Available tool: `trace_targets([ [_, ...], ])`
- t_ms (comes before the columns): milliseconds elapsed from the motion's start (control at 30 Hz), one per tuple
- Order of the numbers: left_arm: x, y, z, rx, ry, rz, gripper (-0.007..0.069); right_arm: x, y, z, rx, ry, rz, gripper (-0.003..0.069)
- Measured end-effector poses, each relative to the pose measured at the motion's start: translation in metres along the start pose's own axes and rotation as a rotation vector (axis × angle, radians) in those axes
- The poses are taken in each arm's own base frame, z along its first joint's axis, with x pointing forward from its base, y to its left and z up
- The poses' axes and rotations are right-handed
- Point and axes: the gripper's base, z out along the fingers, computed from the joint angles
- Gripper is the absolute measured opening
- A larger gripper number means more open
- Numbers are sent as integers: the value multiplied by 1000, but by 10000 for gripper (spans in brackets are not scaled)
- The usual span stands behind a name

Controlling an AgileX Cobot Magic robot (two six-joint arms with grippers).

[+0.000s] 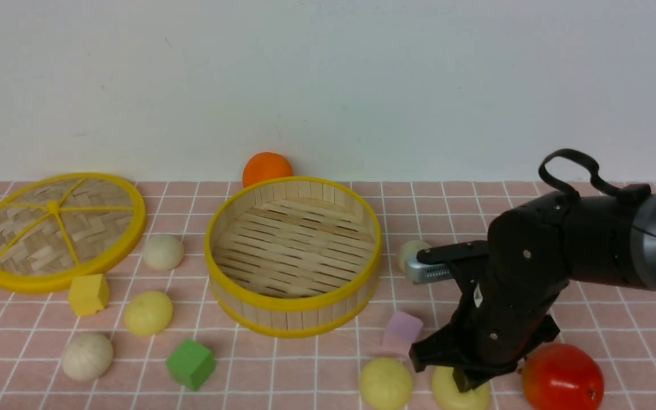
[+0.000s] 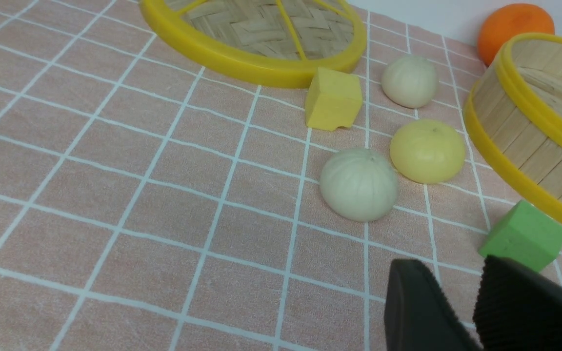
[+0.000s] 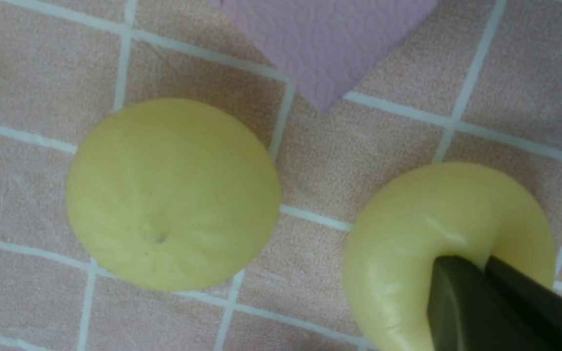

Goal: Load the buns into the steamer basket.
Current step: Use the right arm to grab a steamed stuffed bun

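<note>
Closest to the camera, down at the front edge, is one yellow bun (image 1: pixel 447 390) with the right gripper (image 3: pixel 474 259) on it, fingertips pinched together with a bit of its soft top between them. It's on the mat, so I'd call this the pick-up part of the job. Going big to small: the steamer basket (image 1: pixel 294 250) sits mid-table with a bare floor, so zero of six are in. The woven lid (image 1: pixel 100 205) is off, over on the left. Then the buns left to grab: another yellow bun (image 1: pixel 386 383) just beside the pinched one, a white bun (image 1: pixel 410 250) behind the right arm (image 1: pixel 527 273), and on the left two whites (image 1: pixel 163 252) (image 1: pixel 87 357) plus a yellow (image 1: pixel 148 314). Left gripper (image 2: pixel 456 263) has its fingers apart, holding nothing. So basically all six to go, first one maybe coming.
</note>
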Motion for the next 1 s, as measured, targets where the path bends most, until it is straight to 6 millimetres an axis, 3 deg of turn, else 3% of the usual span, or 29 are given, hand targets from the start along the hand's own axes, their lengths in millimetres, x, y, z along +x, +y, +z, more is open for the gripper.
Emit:
trace_targets([
  [1000,0,0,0,0,0,0,241,-3,1,-2,0,5,-4,15],
])
